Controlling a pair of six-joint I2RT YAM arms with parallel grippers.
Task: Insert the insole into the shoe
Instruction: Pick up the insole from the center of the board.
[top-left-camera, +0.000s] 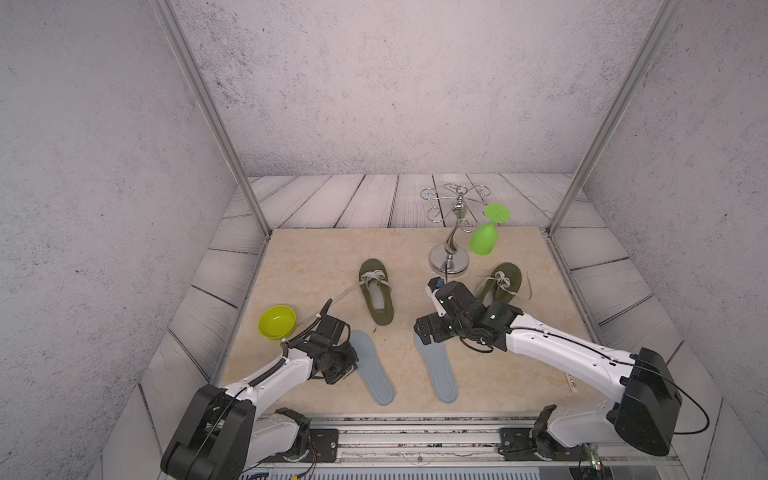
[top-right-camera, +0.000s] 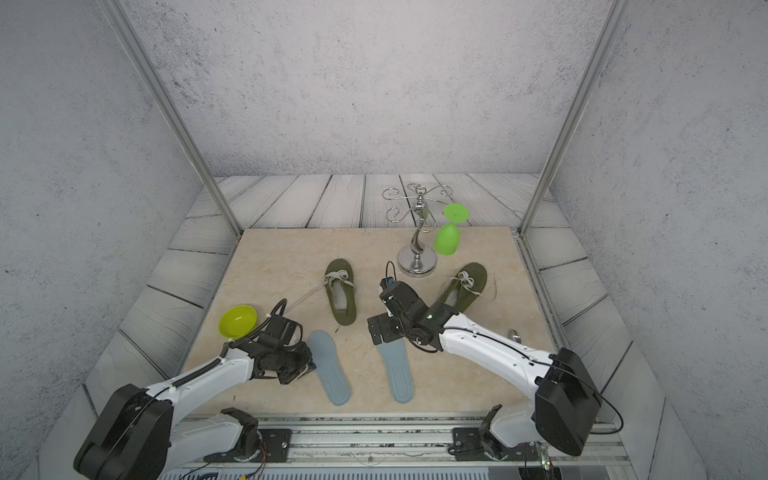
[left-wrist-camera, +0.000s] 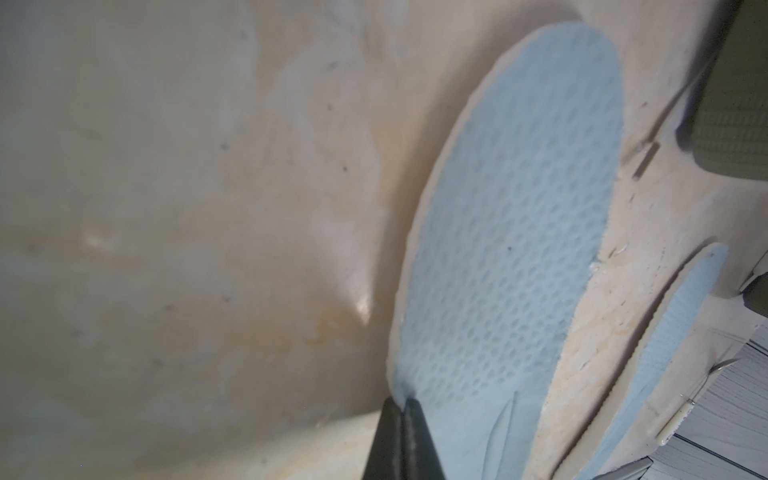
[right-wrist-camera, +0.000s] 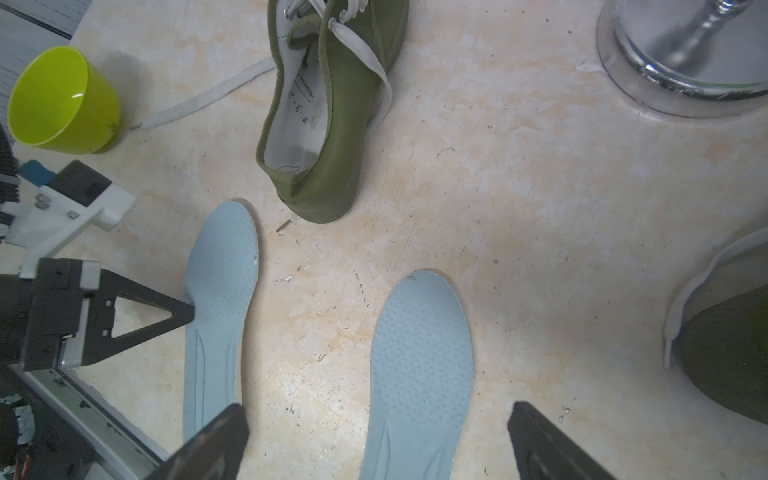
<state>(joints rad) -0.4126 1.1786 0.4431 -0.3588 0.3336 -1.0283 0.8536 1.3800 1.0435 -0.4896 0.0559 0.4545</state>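
Two grey-blue insoles lie flat near the front of the beige mat, the left insole (top-left-camera: 372, 370) (top-right-camera: 330, 368) and the right insole (top-left-camera: 438, 370) (top-right-camera: 397, 370). Behind them stand two olive-green shoes, the left shoe (top-left-camera: 376, 293) (right-wrist-camera: 324, 124) and the right shoe (top-left-camera: 500, 282). My left gripper (left-wrist-camera: 401, 401) (right-wrist-camera: 191, 309) is shut, pinching the left insole's (left-wrist-camera: 511, 228) outer edge near its middle. My right gripper (right-wrist-camera: 376, 411) (top-left-camera: 426, 332) hangs open over the toe end of the right insole (right-wrist-camera: 419, 353), its fingers on either side and apart from it.
A yellow-green cup (top-left-camera: 277, 321) stands left of my left wrist. A chrome glass stand (top-left-camera: 449, 257) holds a hanging green wine glass (top-left-camera: 484, 239) behind the shoes. A white lace (top-left-camera: 345, 293) trails from the left shoe towards my left arm.
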